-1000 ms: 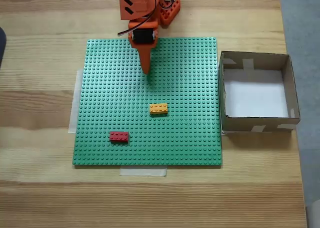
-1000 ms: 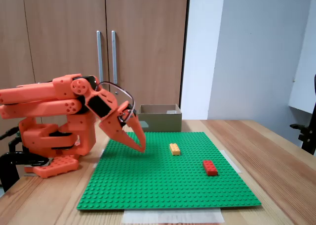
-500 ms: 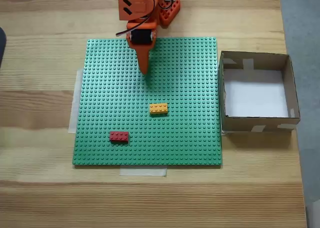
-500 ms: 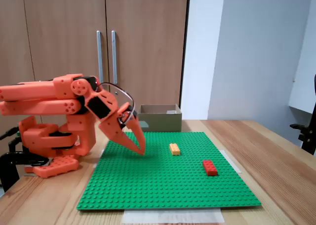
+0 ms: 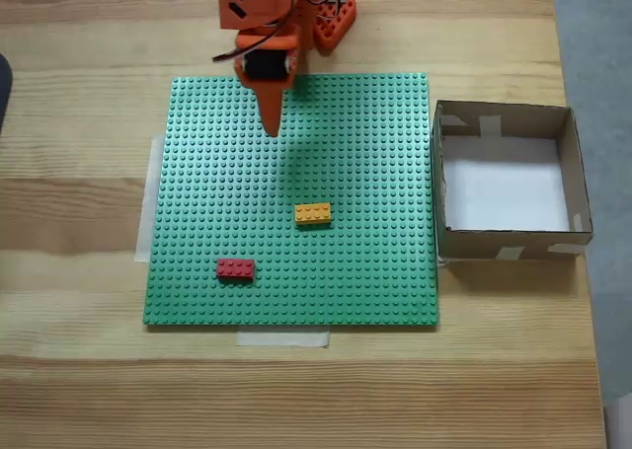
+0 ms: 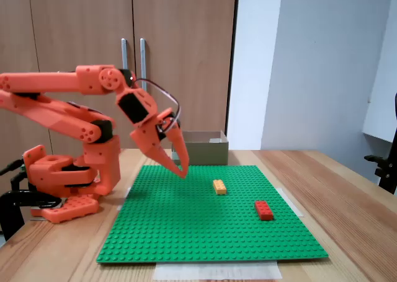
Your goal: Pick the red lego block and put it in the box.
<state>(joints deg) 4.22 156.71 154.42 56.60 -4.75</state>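
The red lego block (image 5: 235,268) lies flat on the green baseplate (image 5: 375,153), near its front left in a fixed view from above, and at the right (image 6: 263,210) in a fixed view from the side. The box (image 5: 504,240) stands off the plate's right edge, open and with a bare white floor; from the side it shows behind the plate (image 6: 201,152). My orange gripper (image 5: 273,128) hangs above the plate's far edge, pointing down, shut with nothing in it (image 6: 183,170). It is far from the red block.
A yellow-orange brick (image 5: 313,213) sits near the plate's middle, between gripper and red block (image 6: 219,186). The arm's orange base (image 6: 62,176) stands at the table's back edge. Tape strips hold the plate to the wooden table. Cupboard doors rise behind.
The arm has risen and the gripper lifted off the plate, its tip shifting back and slightly left in the view from above. Bricks and box have not moved.
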